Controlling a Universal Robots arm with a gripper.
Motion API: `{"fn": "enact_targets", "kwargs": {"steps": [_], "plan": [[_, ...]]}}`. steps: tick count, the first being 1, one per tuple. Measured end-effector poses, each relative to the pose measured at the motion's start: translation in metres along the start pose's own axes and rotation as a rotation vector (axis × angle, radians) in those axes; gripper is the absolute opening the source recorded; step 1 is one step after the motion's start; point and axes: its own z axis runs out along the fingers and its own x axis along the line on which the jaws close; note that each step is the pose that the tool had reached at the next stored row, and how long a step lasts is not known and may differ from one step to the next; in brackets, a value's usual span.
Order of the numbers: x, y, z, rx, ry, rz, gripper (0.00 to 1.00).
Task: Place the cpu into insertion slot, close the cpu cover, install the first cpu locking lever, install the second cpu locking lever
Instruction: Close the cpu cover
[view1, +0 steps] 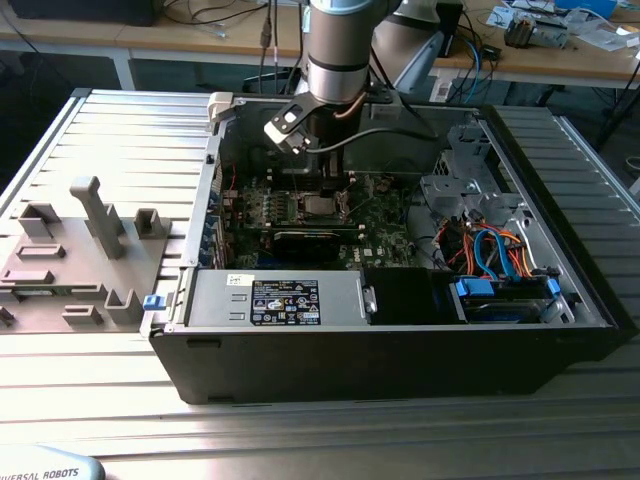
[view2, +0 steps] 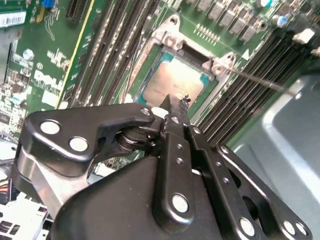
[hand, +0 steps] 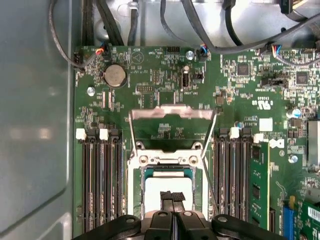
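Open computer case (view1: 400, 340) stands on the ribbed metal worktop (view1: 300, 430), nearer the edge on the exterior view's right; grey fixture tray (view1: 70, 250) lies on the worktop beside the case, on the exterior view's left; arm (view1: 335, 50) reaches down into the case over the green motherboard (view1: 380, 225). In the first wrist view the cpu (hand: 167, 182) lies flat inside the socket (hand: 167, 171), silver top up, edges square with the socket rim; the socket sits mid-board between two banks of memory slots (hand: 102, 180). The cover (hand: 170, 112) is swung open, tilted back away from the socket on its hinged edge, green board visible through its cut-out centre. In the second wrist view a thin lever rod (view2: 260, 80) runs out from one socket corner, not latched down. Gripper (hand: 172, 196) hangs directly over the cpu, tips just above its top face; contact cannot be told; its fingers are pressed together with nothing between them.
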Motion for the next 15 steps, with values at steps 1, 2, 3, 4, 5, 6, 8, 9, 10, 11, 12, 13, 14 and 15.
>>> {"fn": "enact_targets", "kwargs": {"steps": [1,2,3,4,5,6,8,9,10,11,12,13,14,15], "plan": [[-0.0001,0.0061,0.0001,0.0007,0.0000,0.000,0.11],[-0.0001,0.0095,0.0001,0.0011,-0.0001,0.000,0.11],[-0.0001,0.0112,0.0002,0.0012,-0.0001,0.000,0.11],[-0.0001,0.0128,0.0002,0.0013,-0.0002,0.000,0.11],[0.0000,0.0136,0.0001,0.0014,-0.0002,0.000,0.11],[0.0000,0.0147,-0.0004,0.0014,-0.0001,0.000,0.11],[-0.0001,0.0176,-0.0017,0.0017,-0.0001,0.000,0.11],[-0.0001,0.0191,-0.0036,0.0019,-0.0001,0.000,0.11],[-0.0002,0.0202,-0.0072,0.0021,-0.0001,0.000,0.11],[-0.0002,0.0217,-0.0093,0.0028,-0.0001,0.000,0.11],[-0.0002,0.0231,-0.0095,0.0034,0.0002,0.000,0.11],[-0.0002,0.0237,-0.0096,0.0038,0.0001,0.000,0.11],[-0.0002,0.0241,-0.0098,0.0041,-0.0001,0.000,0.11],[-0.0002,0.0248,-0.0098,0.0043,0.0001,0.000,0.11]]}}
